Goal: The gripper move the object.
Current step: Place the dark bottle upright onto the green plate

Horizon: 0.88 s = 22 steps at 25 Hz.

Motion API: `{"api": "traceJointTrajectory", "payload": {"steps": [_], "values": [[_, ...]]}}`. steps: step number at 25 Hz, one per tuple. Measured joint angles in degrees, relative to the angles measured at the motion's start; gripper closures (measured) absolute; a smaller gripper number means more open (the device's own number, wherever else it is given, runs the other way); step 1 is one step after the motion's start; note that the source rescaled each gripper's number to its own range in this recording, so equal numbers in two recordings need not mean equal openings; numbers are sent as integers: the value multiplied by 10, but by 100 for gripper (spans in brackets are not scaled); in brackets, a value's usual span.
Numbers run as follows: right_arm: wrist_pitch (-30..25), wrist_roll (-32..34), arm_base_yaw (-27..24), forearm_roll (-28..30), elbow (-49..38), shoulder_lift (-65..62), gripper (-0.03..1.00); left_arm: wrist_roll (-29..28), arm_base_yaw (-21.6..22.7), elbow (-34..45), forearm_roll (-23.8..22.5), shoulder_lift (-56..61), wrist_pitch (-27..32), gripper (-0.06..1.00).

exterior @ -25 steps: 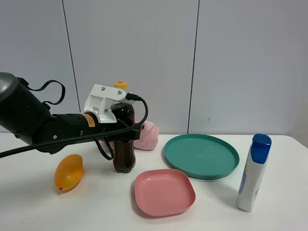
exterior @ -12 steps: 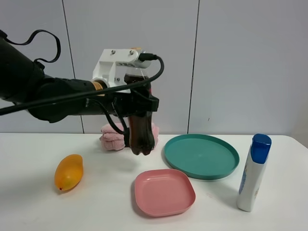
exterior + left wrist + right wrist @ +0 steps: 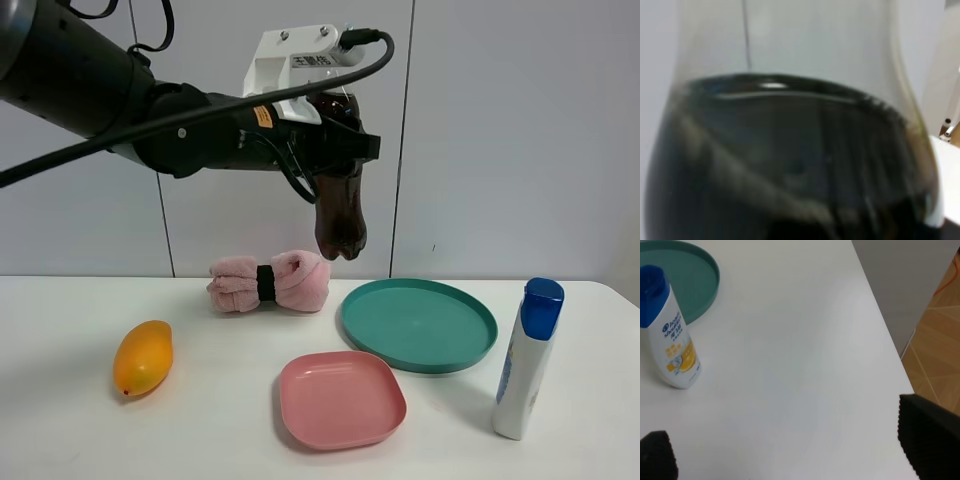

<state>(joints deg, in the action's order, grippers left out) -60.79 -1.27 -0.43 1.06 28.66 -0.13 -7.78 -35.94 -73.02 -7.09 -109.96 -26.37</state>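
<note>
My left gripper [image 3: 335, 140], black with a white mount on top and a black cable, is shut on the cola bottle [image 3: 341, 215]. It holds the bottle high in the air, above the gap between the pink towel roll and the teal plate, slightly tilted. The bottle's cap is hidden behind the mount. In the left wrist view the bottle [image 3: 790, 165] fills the picture with dark drink. My right gripper [image 3: 792, 450] is open and empty over the table's right end, and it does not show in the exterior high view.
On the white table [image 3: 200, 420] lie a mango [image 3: 142, 357], a pink towel roll [image 3: 269, 281], a teal round plate [image 3: 418, 324] and a pink square plate [image 3: 341, 398]. A white bottle with a blue cap [image 3: 528, 358] stands at the right, also in the right wrist view [image 3: 670, 340]. The table's right edge [image 3: 880, 330] is close.
My left gripper has lifted the cola bottle off the table and carried it up and to the right. The pink towel roll is now uncovered.
</note>
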Motion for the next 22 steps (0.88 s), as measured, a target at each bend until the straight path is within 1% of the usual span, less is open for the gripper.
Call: {"api": "traceJointTrajectory", "payload": {"steps": [5,9,14,20,22], "values": [[0,0,0,0,0,0,-3,0,-5,-57,-3,-48,16,92],[0,0,0,0,0,0,-3,0,-17,-118,-6,-91,27,92],[0,0,0,0,0,0,-3,0,-30,-202,-8,-138,64,92],[0,0,0,0,0,0,-3,0,-46,-297,-8,-191,124,92],[0,0,0,0,0,0,-3,0,-51,-324,-8,-212,133,92]]}}
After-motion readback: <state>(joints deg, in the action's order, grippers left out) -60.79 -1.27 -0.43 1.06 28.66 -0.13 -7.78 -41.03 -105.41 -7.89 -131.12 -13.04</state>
